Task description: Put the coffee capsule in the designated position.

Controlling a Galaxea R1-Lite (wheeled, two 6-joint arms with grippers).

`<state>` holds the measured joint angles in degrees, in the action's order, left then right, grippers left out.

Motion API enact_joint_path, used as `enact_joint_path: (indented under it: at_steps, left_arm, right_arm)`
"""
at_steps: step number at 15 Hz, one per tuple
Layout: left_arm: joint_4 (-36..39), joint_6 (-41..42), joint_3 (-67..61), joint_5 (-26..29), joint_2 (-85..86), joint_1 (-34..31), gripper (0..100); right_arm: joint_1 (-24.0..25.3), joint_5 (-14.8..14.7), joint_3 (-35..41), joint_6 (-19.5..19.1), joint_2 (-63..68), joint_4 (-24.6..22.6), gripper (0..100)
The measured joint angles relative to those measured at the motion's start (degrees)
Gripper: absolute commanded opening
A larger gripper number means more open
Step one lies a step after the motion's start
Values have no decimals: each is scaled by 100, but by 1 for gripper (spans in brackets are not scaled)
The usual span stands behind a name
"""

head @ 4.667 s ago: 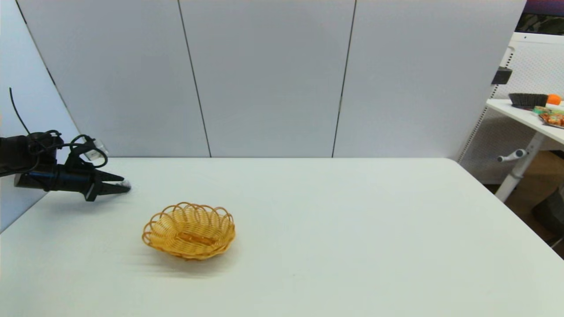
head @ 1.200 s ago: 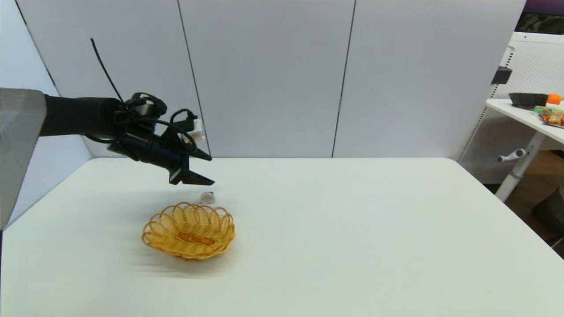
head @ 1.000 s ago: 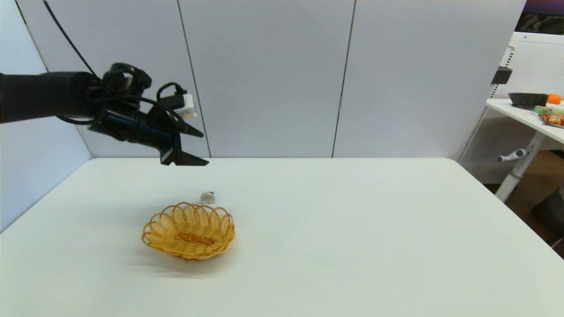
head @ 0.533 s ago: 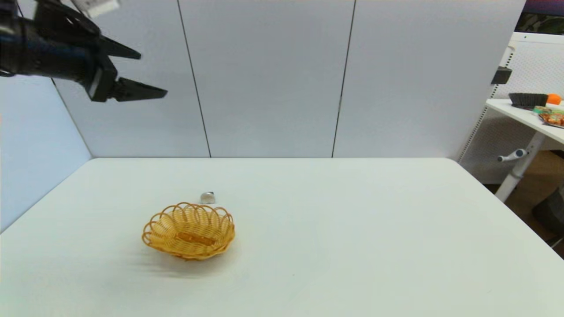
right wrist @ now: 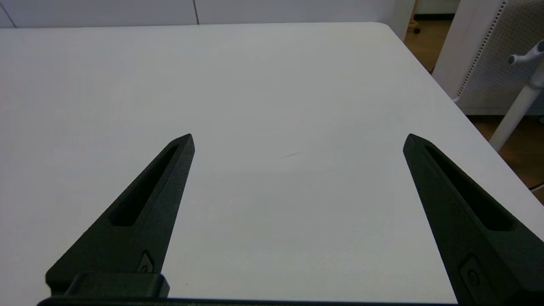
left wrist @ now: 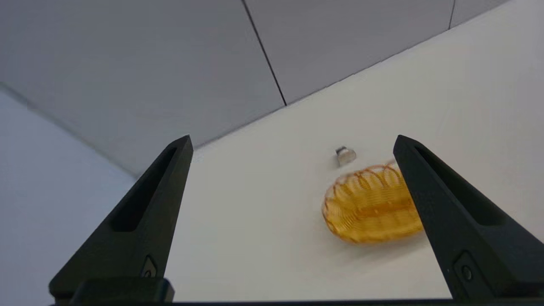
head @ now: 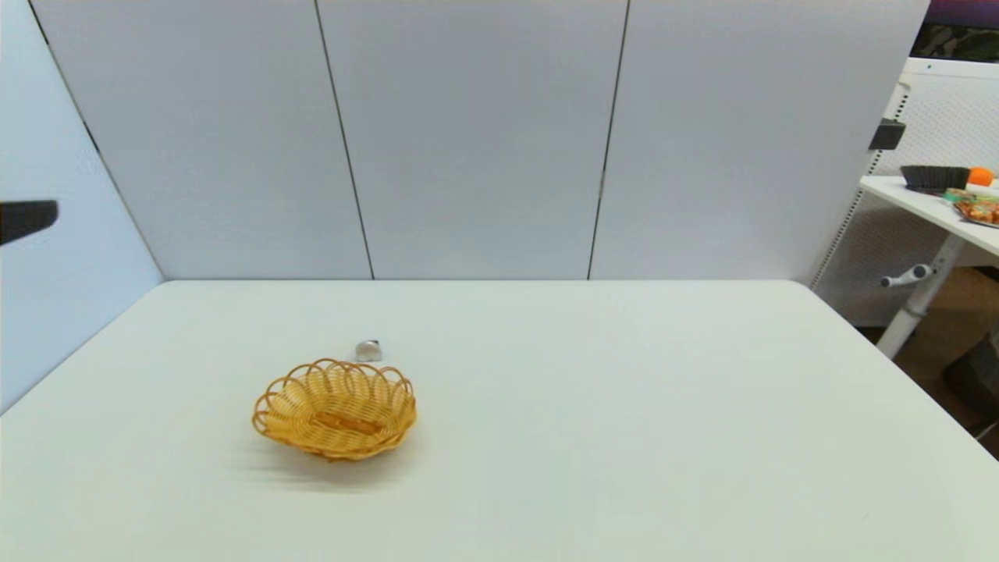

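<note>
Tiny shiny silver-white dome-shaped coffee capsule [head: 367, 350] sits on white table [head: 624, 406], just beyond woven wicker basket [head: 334, 407]. Left gripper [left wrist: 293, 140] spread wide, high at left, empty. Right gripper [right wrist: 297, 140] spread, parked. Capsule likely light, slick, dentable; pinch across its sides.

We see a shiny metallic coffee capsule [head: 367, 350], a woven glossy wicker basket [head: 335, 408], a smooth matt white surface [head: 624, 406], and matt black plastic fingers [left wrist: 140, 225].
</note>
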<state>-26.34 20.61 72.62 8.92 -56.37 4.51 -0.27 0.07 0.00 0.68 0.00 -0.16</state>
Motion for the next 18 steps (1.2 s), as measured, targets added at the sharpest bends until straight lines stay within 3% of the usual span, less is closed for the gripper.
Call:
enact_joint_path:
  at_steps: [7,14,18]
  left_arm:
    - [483,-785,-3775,-315,3348,-68,100]
    - [2959,-1163,-6763,-323,4645,-508,100]
    - [2687,-1409,-7222,-686,5339,-469,100]
  right_arm:
    - [0,0,0,2,0,0,100]
    - [0,0,0,0,0,0,100]
    - [0,0,0,2,0,2,100]
